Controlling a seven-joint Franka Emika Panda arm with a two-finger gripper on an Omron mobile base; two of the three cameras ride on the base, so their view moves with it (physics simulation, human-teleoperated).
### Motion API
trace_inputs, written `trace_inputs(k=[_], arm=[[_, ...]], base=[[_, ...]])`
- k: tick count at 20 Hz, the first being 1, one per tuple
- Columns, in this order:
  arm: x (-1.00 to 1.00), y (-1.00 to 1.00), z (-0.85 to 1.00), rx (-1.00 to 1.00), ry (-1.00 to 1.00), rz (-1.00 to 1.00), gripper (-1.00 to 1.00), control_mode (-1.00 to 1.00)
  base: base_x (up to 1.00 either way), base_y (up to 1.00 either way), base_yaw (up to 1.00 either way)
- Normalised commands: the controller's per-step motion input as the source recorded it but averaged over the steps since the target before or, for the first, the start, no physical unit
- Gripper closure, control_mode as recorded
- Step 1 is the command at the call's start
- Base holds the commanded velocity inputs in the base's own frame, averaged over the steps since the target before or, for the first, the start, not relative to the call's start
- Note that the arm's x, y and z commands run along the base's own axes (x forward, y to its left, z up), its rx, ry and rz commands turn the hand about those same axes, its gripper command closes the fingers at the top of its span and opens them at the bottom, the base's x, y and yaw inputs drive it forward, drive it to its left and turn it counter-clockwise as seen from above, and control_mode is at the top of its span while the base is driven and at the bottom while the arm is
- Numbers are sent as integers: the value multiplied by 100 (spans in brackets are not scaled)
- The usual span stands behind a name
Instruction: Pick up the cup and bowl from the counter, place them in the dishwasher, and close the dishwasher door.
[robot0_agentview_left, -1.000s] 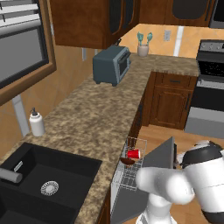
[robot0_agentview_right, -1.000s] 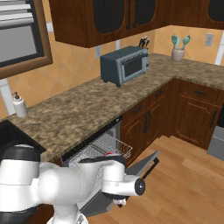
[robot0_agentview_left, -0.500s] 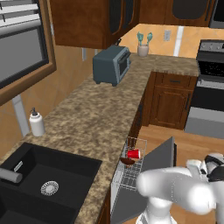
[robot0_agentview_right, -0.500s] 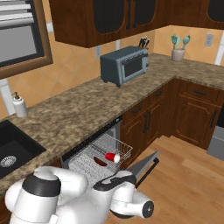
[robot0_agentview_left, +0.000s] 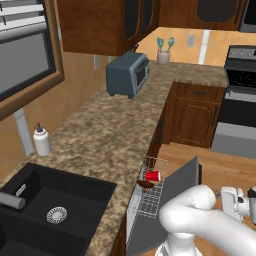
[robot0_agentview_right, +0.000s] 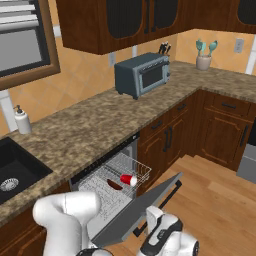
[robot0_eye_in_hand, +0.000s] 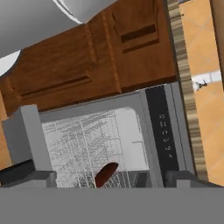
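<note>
Speckled brown granite runs along the counter (robot0_agentview_left: 115, 130), and you can see nothing of the task left on it. You find the red cup (robot0_agentview_left: 152, 175) lying on its side in the pale wire rack (robot0_agentview_left: 150, 192) of the dishwasher (robot0_agentview_right: 107, 187), with the dark reddish bowl (robot0_agentview_left: 145, 185) just beside it on the near side. From the right base view you see the same pair: the cup (robot0_agentview_right: 128, 179) on the right part of the rack (robot0_agentview_right: 112, 185), the bowl (robot0_agentview_right: 115, 185) next to it on the left.

The dishwasher door (robot0_agentview_left: 165, 205) is partly raised, tilted between flat and upright, and the rack sticks out above it. The same grey door (robot0_agentview_right: 137, 210) slants up to the right in the right base view.

Your gripper (robot0_eye_in_hand: 109, 177) hangs low in front of the open dishwasher. Its fingers (robot0_eye_in_hand: 26, 173) stand wide apart and hold nothing. In the hand view the bowl (robot0_eye_in_hand: 106, 174) shows between them, down in the rack (robot0_eye_in_hand: 83, 148).

Farther along the counter you have a grey toaster oven (robot0_agentview_left: 127, 75), a holder with teal utensils (robot0_agentview_left: 163, 52) in the far corner, a soap bottle (robot0_agentview_left: 42, 140) and the black sink (robot0_agentview_left: 45, 210) near you.
</note>
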Motion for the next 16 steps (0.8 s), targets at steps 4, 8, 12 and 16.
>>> trace_inputs(k=[4,8,12,16], arm=[[74,-56,-47,22,-8,13,-100,-100],[58,-62,-62,18,-9,9,-100,-100],[76,-21,-81,18,-2,5,-100,-100],[84,0,-96,26,0,7,-100,-100]], base=[[0,0,0],[0,0,0],[0,0,0],[0,0,0]])
